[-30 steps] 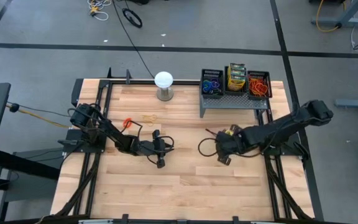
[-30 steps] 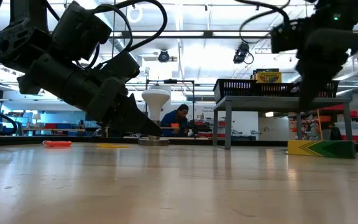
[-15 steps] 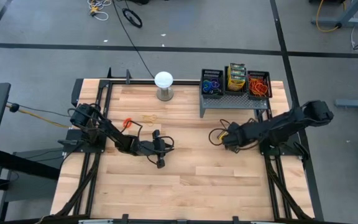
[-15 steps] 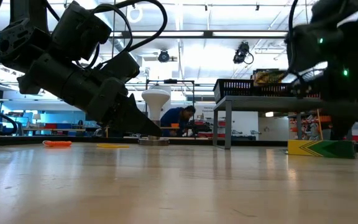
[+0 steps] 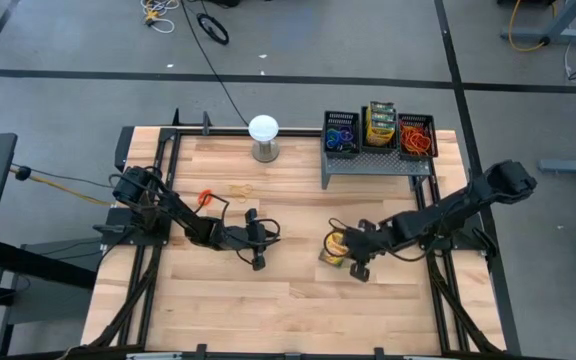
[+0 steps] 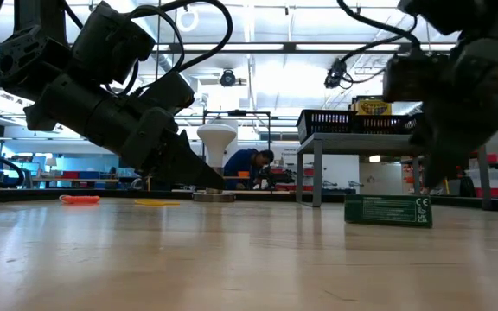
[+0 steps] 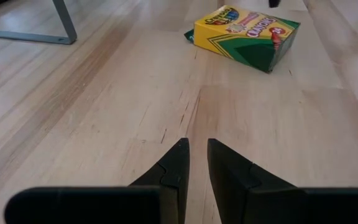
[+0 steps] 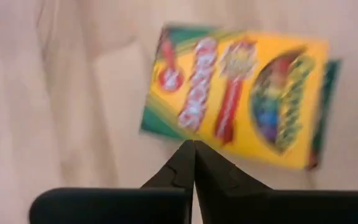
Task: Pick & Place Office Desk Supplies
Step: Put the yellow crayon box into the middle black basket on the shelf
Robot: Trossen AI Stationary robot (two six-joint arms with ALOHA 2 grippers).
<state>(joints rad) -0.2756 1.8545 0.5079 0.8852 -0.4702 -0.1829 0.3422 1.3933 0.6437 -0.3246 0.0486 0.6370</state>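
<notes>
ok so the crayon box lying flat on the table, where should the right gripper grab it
Across its two long edges, coming straight down from above. The crayon box lies flat, printed face up, alone on bare wood, so only its thin sides offer a pinch. The right gripper is shut over it and would need to open first.

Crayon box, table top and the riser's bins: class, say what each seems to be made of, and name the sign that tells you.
Crayon box: probably printed card, slightly glossy; sharp folded edges and bright yellow-and-green print.
Table top: wood, light and smooth; joined planks with visible grain.
Bins: black mesh, likely metal wire, though plastic cannot be ruled out; the walls look see-through.
</notes>
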